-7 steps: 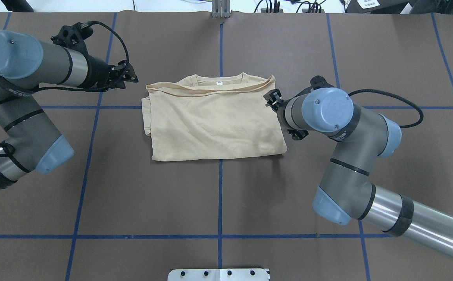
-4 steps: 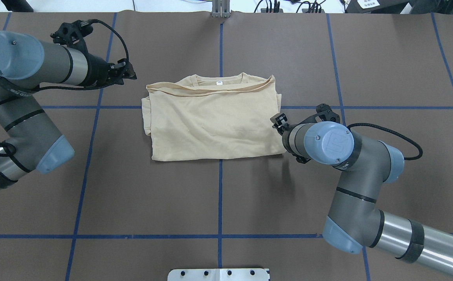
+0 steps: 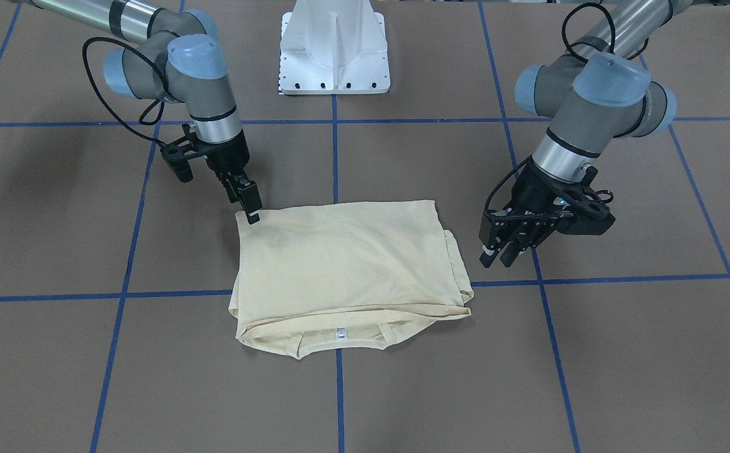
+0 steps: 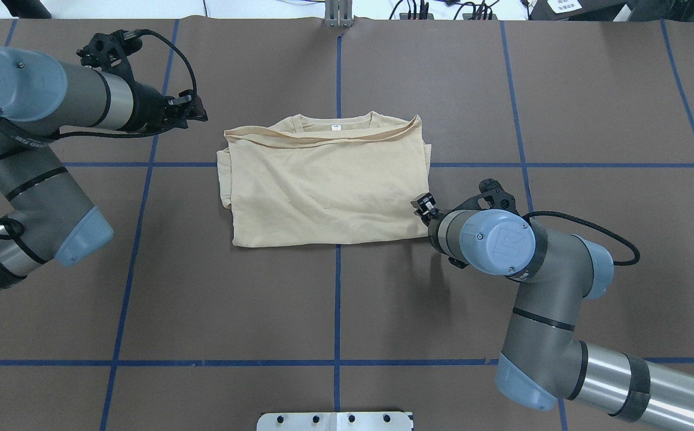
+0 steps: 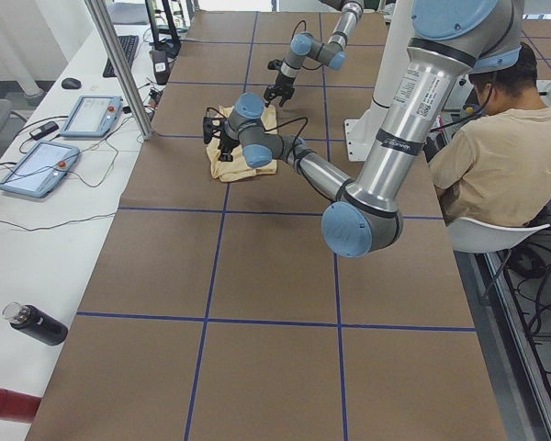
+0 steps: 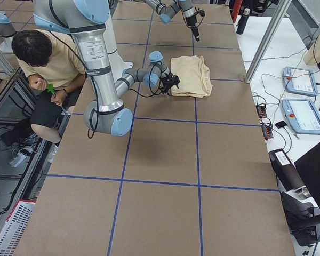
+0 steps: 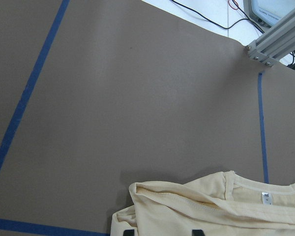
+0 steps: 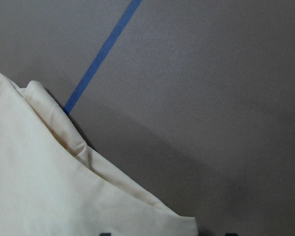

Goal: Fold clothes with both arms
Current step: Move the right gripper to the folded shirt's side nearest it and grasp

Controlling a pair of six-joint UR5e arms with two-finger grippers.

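The cream-yellow shirt [image 4: 329,185] lies folded in a rough rectangle on the brown table, its ribbed neck and small white label on the far side from the robot. My right gripper [image 3: 250,211] points down at the shirt's near right corner, jaws open. In the right wrist view that corner [image 8: 49,187] lies just ahead of the spread fingertips. My left gripper [image 3: 497,255] hovers open off the shirt's left edge, clear of the cloth. The left wrist view shows the neck and folded sleeve edge [image 7: 211,206] in front of it.
The white pedestal base [image 3: 333,50] stands at the robot's side of the table. Blue tape lines [image 4: 337,299] cross the brown cover. A seated person [image 5: 496,156] is beside the robot. Tablets [image 5: 92,115] and a dark bottle [image 5: 37,323] lie on the white side bench.
My right gripper has travelled along the shirt's right edge from the neck end back to the near corner. The left gripper has barely shifted. The shirt has not moved.
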